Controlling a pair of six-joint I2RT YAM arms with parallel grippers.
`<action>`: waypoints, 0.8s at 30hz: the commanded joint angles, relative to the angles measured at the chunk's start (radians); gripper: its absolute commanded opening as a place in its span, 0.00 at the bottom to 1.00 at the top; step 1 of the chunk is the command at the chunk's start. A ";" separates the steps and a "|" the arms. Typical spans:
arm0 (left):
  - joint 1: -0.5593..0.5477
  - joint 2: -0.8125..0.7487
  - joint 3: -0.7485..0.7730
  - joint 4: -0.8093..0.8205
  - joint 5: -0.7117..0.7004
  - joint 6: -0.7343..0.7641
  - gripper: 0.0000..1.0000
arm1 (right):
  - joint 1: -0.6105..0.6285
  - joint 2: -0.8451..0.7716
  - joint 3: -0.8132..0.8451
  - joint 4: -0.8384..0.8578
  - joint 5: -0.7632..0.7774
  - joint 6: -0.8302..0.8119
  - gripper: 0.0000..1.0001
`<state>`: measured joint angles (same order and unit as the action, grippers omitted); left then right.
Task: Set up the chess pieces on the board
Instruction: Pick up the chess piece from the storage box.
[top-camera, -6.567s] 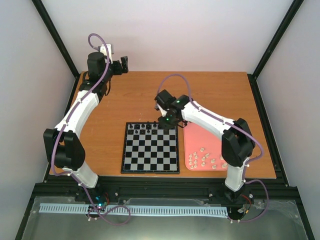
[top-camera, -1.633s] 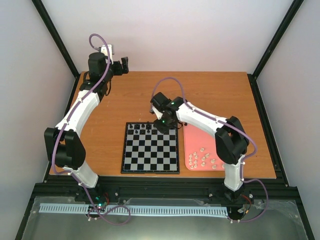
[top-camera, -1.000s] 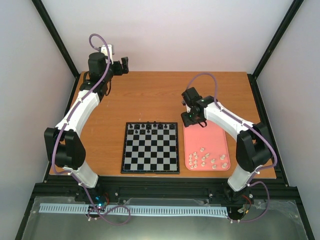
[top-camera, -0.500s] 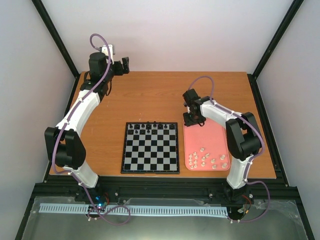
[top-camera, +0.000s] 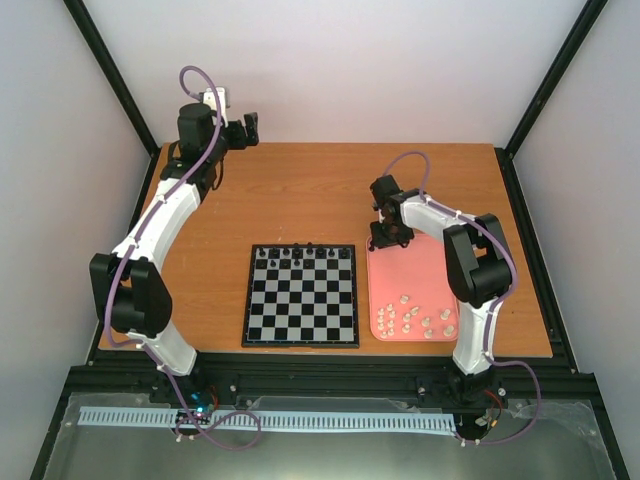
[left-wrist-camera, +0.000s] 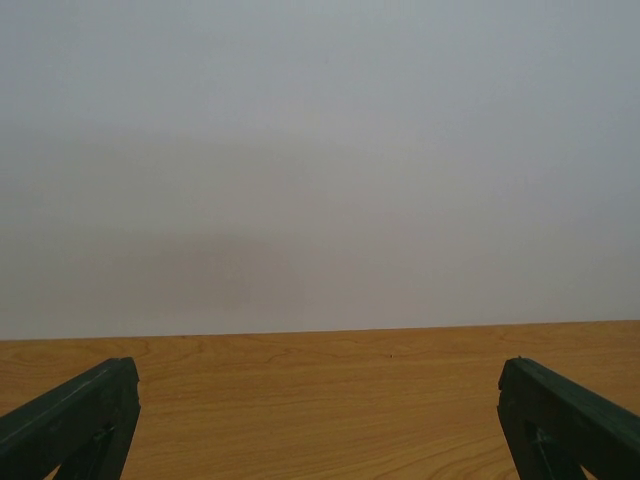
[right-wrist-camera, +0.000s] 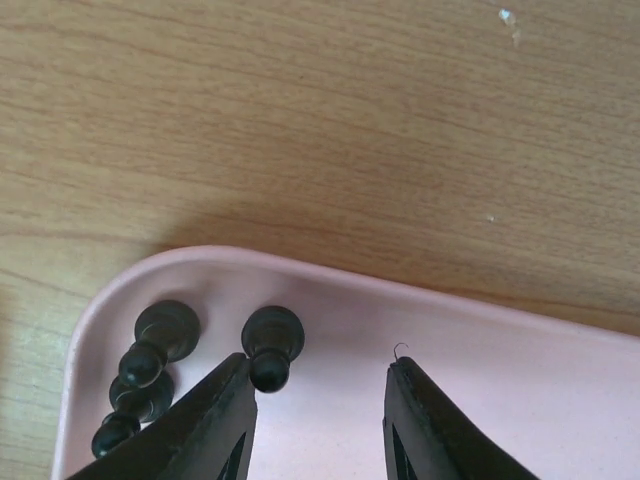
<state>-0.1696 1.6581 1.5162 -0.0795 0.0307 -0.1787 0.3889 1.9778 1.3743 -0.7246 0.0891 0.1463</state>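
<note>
Gaping right claw (right-wrist-camera: 317, 398) beside black pieces (right-wrist-camera: 272, 340)

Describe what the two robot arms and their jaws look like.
Both the left arm and the right arm have white link shells joined by bulky black joints. A purple cable runs along each arm and loops free near the wrist. The jaws are plain, dark greenish-black wedges that taper toward the tips.

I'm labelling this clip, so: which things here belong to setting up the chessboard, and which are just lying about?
In the job: board, black pieces already placed, loose black pieces, right gripper.
Lying about: pink tray, cream-white pieces, left gripper.
</note>
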 joint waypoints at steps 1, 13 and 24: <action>-0.005 0.016 0.047 -0.011 0.005 0.003 1.00 | -0.010 0.014 0.040 0.017 -0.017 0.001 0.42; -0.006 0.017 0.047 -0.014 0.003 0.004 1.00 | -0.013 0.045 0.068 0.010 -0.031 -0.004 0.33; -0.005 0.017 0.047 -0.014 0.005 0.002 1.00 | -0.016 0.053 0.070 0.004 -0.054 -0.005 0.12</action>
<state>-0.1696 1.6634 1.5162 -0.0834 0.0303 -0.1787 0.3817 2.0159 1.4204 -0.7177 0.0433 0.1410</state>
